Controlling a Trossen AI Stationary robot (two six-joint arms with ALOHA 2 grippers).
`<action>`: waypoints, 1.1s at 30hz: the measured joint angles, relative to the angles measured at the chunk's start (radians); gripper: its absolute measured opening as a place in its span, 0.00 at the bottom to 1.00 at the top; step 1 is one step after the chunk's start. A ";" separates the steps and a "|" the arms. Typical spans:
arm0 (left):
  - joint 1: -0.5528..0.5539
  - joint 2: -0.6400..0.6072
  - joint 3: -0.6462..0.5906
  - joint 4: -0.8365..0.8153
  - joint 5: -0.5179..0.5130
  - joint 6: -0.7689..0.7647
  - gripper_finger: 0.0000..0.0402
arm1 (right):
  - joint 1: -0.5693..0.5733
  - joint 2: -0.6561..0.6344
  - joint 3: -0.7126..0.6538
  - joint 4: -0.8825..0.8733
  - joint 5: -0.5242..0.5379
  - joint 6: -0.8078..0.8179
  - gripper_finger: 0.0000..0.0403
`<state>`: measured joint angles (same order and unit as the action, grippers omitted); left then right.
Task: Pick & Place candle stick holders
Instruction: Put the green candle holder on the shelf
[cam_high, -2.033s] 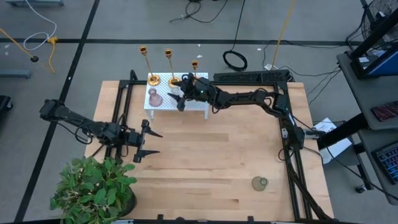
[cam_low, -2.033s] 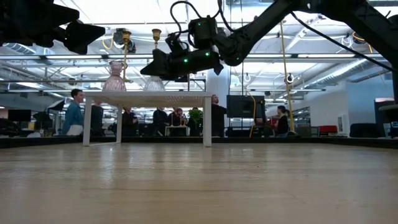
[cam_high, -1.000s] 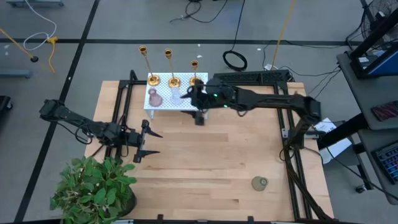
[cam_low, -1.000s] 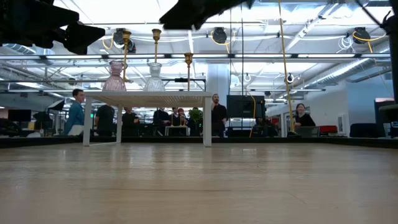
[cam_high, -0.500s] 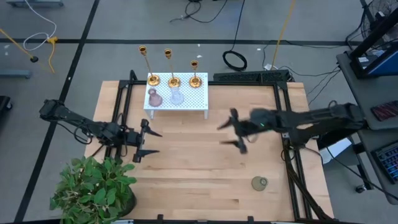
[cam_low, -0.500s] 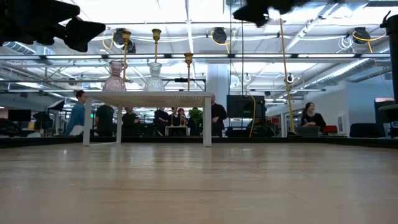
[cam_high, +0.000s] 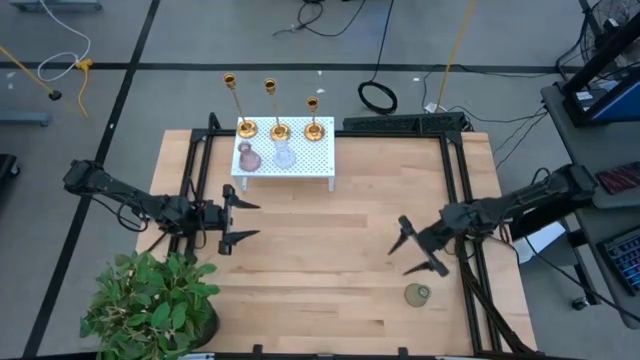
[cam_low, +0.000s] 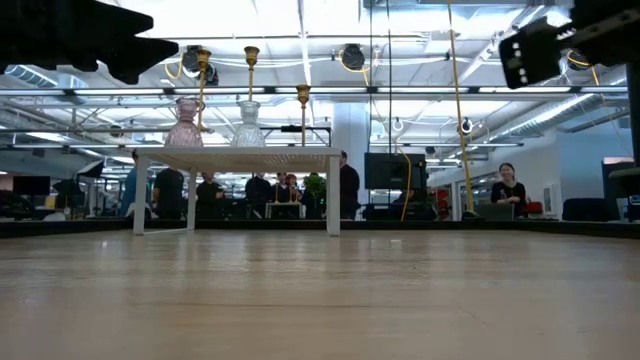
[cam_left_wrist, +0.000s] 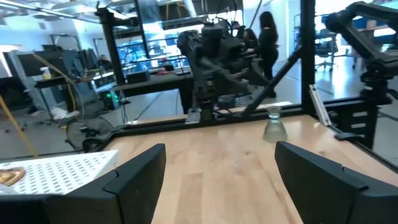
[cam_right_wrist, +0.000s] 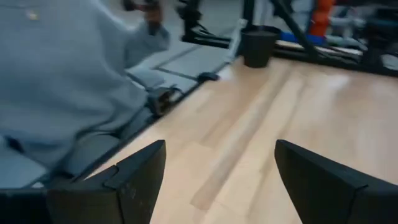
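Your three gold candlesticks (cam_high: 279, 130) stand in a row along the far edge of the small white pegboard stand (cam_high: 300, 165) at the far side of the table (cam_high: 330, 290). The tallest (cam_high: 244, 127) is at the left, the middle one (cam_low: 250, 56) in the centre, and the shortest (cam_high: 316, 129) at the right. Just in front of them on the same stand you have a pink glass vase (cam_high: 248, 158) and a clear glass vase (cam_high: 284, 155), side by side.

Your right gripper (cam_high: 417, 249) hangs over the right part of the table with its fingers spread wide and nothing between them, well apart from the stand. Near it, toward the near right corner, a small glass piece (cam_high: 417, 294) sits on the wood.

Your left gripper (cam_high: 238, 220) waits at the left side of the table, fingers also apart and empty. A potted plant (cam_high: 150, 300) fills the near left corner.

No brand, label or readable writing shows on any of these things.
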<state>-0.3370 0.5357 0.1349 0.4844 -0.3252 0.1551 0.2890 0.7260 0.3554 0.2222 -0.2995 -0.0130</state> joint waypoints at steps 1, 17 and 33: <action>0.000 0.000 0.000 0.002 -0.006 0.000 0.77 | 0.010 -0.007 -0.025 0.032 -0.015 0.001 0.74; 0.001 0.000 0.000 0.054 -0.018 -0.003 0.77 | 0.239 -0.012 -0.296 0.404 -0.094 -0.010 0.74; 0.001 0.000 0.000 0.117 -0.019 0.000 0.77 | 0.375 0.163 -0.305 0.423 0.035 -0.060 0.74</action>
<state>-0.3363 0.5358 0.1349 0.6018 -0.3437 0.1555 0.6645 0.8886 0.0509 0.6449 -0.2644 -0.0733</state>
